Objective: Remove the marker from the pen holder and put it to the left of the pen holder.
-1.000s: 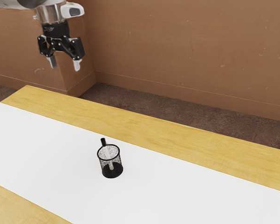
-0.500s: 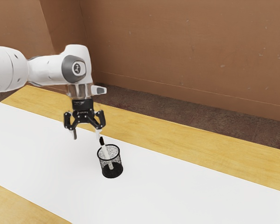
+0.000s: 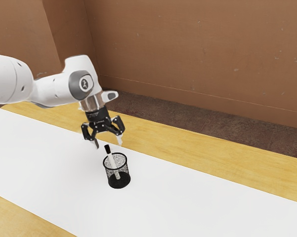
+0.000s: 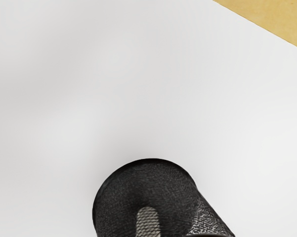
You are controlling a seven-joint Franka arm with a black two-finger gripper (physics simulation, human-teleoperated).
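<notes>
End effector (image 3: 107, 143) now tilts nearer holder (image 3: 123, 180); wide open, empty. Marker (image 3: 112, 162) still inside; grasp, removal, placement remain.

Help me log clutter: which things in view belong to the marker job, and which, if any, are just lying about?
For the job:
black pen holder
marker, leaning inside it

Just there:
white sheet, under the holder
wooden table

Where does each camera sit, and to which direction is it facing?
Exterior view: at the arm's side, looking down across the table; the arm enters from the view's left, with its open gripper.
Wrist view: on the arm's hand, looking down at the pen holder.
Both share the pen holder, the marker, the white surface and some wood.
</notes>
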